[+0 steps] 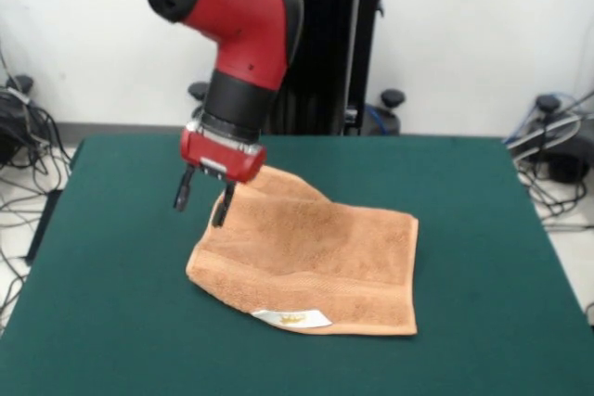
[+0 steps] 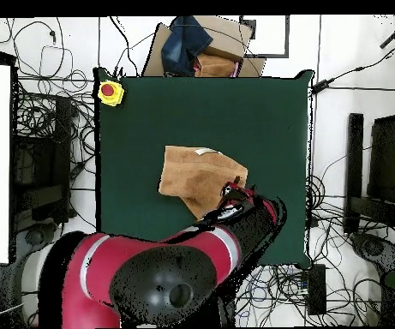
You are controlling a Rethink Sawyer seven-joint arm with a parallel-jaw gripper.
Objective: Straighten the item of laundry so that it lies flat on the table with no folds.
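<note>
From the front, the gripper (image 1: 203,200) hangs with its two black fingers apart and nothing between them, one fingertip just over the towel's left edge, the other out over bare green table (image 1: 483,229). The orange-tan terry hand towel (image 1: 311,261) lies near the table's middle, mostly spread, with its white label (image 1: 290,319) on the near edge; the part next to the gripper humps up into a ridge that runs toward the label, and the left edge looks doubled under. The step in hand looks like taking hold of that rumpled edge, so I would have the claw come down with one finger on each side of the edge, pinch only the top layer (a deep bite would likely gather both layers), then draw it outward and away from the label, low over the felt, until the ridge flattens. From overhead, the red arm (image 2: 149,257) covers much of the view and the gripper (image 2: 237,194) shows only as red and black shapes at the towel's (image 2: 196,174) edge nearest the arm; finger spacing cannot be read here. The towel lies skewed to the table's (image 2: 149,111) edges, with a yellow-and-red button box (image 2: 110,92) on a far table corner, well apart from it.
</note>
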